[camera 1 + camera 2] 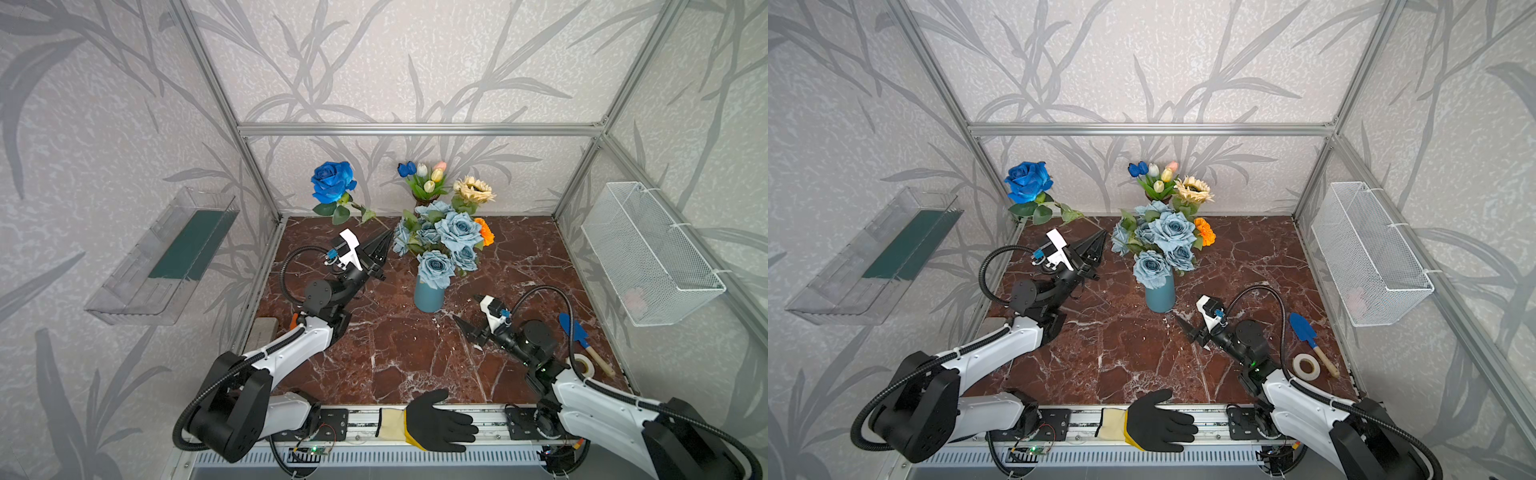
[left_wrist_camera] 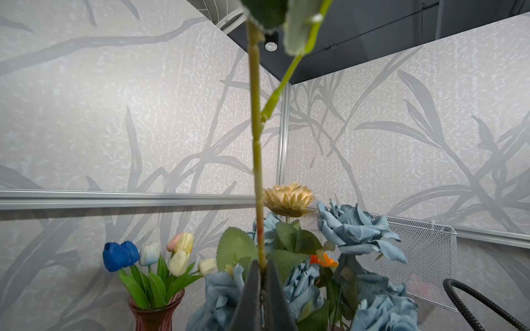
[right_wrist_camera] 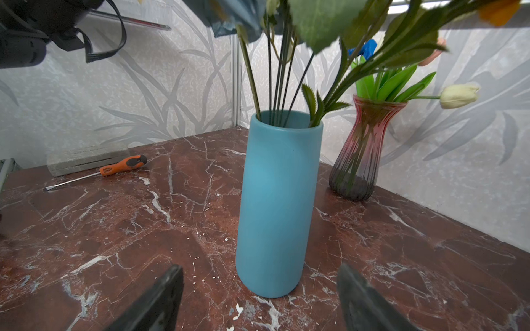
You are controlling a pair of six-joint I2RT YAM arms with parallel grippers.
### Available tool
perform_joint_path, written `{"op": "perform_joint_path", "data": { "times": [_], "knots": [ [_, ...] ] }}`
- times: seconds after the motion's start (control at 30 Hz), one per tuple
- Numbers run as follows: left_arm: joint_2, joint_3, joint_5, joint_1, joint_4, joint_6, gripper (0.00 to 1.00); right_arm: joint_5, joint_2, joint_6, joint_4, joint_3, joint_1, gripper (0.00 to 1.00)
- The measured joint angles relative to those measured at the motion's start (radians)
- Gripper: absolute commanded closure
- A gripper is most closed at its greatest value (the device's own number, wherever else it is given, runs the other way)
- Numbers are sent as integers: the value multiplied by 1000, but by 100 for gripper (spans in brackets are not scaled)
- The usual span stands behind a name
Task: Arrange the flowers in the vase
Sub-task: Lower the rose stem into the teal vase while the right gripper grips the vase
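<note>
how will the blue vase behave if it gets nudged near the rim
Probably tips rather than slides: the blue vase is tall and narrow on a small base. The roses spread wide above its rim, so it likely acts top-heavy. Its smooth wall may slip in a loose grip.

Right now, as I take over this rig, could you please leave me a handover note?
Left gripper: shut on the dark-blue rose by its stem, held up left of the blue vase.
Right gripper: open, empty, low, facing the blue vase.
Done: dusty-blue roses and orange marigold stand in the blue vase; tulips in the red glass vase behind.
To do: seat the dark-blue rose in the blue vase.
</note>
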Motion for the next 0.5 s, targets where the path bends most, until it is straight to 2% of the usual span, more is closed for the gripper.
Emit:
{"op": "perform_joint_path", "data": {
  "times": [0.13,0.27,0.3,0.5],
  "knots": [
    [38,0,27,-6,-20,-26,100,-19,178,19,84,64,0,11],
    [67,0,46,-14,-40,-44,100,-18,384,52,256,118,0,7],
    [73,0,48,-17,-45,-46,100,-18,431,60,289,135,1,0],
    [101,0,71,-34,-74,-51,100,-22,552,87,384,229,2,1]
  ]
}}
